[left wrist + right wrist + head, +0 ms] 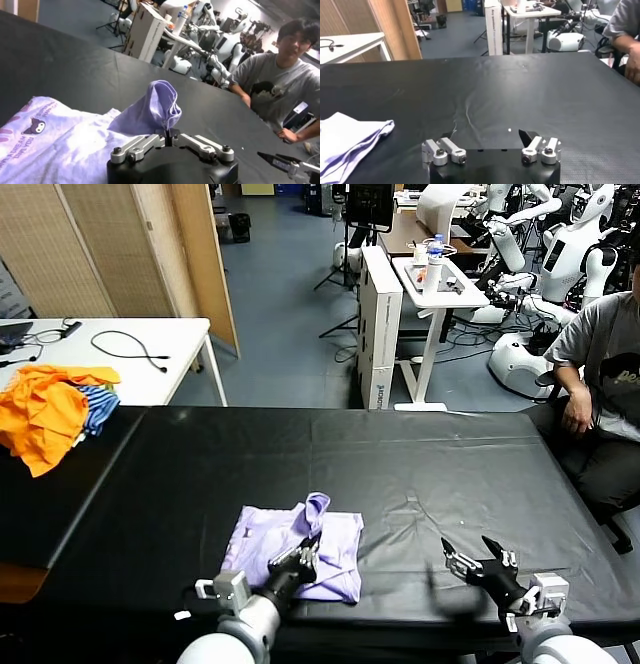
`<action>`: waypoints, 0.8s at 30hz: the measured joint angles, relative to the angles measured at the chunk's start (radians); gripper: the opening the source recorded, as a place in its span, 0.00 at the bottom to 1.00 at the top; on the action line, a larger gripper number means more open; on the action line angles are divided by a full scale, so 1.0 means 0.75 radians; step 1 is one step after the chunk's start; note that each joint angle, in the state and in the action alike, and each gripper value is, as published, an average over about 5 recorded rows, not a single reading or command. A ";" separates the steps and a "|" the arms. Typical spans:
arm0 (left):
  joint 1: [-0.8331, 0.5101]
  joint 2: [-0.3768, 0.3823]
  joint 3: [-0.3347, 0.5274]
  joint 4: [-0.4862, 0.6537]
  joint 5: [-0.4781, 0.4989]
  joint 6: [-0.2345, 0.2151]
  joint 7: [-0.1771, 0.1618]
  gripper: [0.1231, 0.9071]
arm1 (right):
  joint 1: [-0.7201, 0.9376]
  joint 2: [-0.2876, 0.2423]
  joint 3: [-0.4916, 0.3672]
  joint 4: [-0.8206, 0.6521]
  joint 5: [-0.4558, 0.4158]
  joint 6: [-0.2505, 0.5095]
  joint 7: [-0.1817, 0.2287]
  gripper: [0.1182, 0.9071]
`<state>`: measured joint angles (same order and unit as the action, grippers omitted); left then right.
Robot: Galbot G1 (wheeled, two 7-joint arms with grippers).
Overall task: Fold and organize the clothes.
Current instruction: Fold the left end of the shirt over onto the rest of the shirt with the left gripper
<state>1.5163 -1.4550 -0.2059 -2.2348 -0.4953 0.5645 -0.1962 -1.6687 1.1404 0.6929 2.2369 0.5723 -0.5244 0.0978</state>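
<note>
Head view: a pale lavender T-shirt (300, 549) is seen lying partly folded on the black surface (420, 459), near the front edge and left of centre. The left hand (303, 556) is positioned over the shirt's middle, its fingers pressed together on a pinch of fabric that is raised into a small peak (316, 506). In the left wrist view, the lifted cloth (152, 107) is shown standing upright from between the closed fingertips, while the printed side of the shirt (35, 127) is spread flat beside it. The right hand (480, 562) is held low over bare surface, well apart from the shirt, with its fingers spread wide. An orange and blue-striped pile of garments (55, 409) is seen at the far left corner.
</note>
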 joint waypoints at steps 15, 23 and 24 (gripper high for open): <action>0.002 -0.088 0.053 0.059 0.130 -0.043 0.033 0.07 | 0.012 0.002 -0.022 -0.012 -0.012 0.000 -0.009 1.00; 0.012 -0.127 0.093 0.086 0.187 -0.050 0.055 0.51 | 0.031 -0.031 -0.046 -0.020 -0.035 0.006 -0.037 1.00; 0.010 -0.130 0.094 0.086 0.182 -0.051 0.058 0.58 | 0.034 -0.036 -0.051 -0.022 -0.036 0.007 -0.039 1.00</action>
<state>1.5241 -1.5525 -0.1356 -2.1702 -0.3584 0.5259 -0.1530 -1.6435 1.1133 0.6544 2.2205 0.5454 -0.5191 0.0689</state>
